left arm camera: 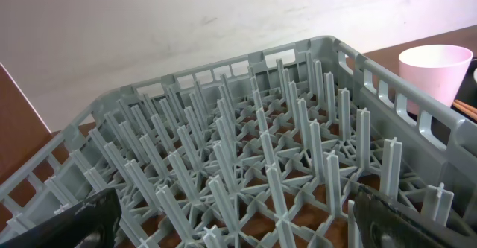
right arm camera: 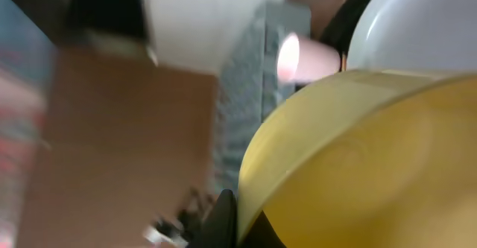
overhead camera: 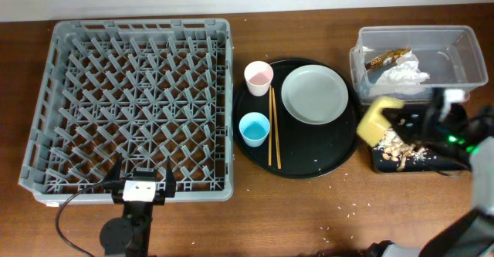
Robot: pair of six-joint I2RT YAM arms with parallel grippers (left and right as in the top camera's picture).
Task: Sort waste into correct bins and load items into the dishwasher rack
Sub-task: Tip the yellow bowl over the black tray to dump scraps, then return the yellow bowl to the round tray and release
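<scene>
The grey dishwasher rack (overhead camera: 131, 103) fills the left side and holds nothing. My left gripper (overhead camera: 141, 178) is open and empty over its front edge; the left wrist view shows the pegs (left arm camera: 246, 144) between its fingers (left arm camera: 238, 229). My right gripper (overhead camera: 413, 126) is shut on the rim of the yellow bowl (overhead camera: 378, 120), tilted on its side over the flat black tray (overhead camera: 432, 164), where food scraps (overhead camera: 397, 145) lie. The bowl fills the lower right of the right wrist view (right arm camera: 373, 159). The clear tub (overhead camera: 463, 49) holds the napkin (overhead camera: 405, 76) and brown wrapper (overhead camera: 388, 55).
The round black tray (overhead camera: 324, 160) in the middle carries the pink cup (overhead camera: 258, 76), blue cup (overhead camera: 254, 128), chopsticks (overhead camera: 273, 126) and grey-white plate (overhead camera: 314, 93). A few crumbs lie on the table in front of it. The pink cup also shows in the left wrist view (left arm camera: 436, 69).
</scene>
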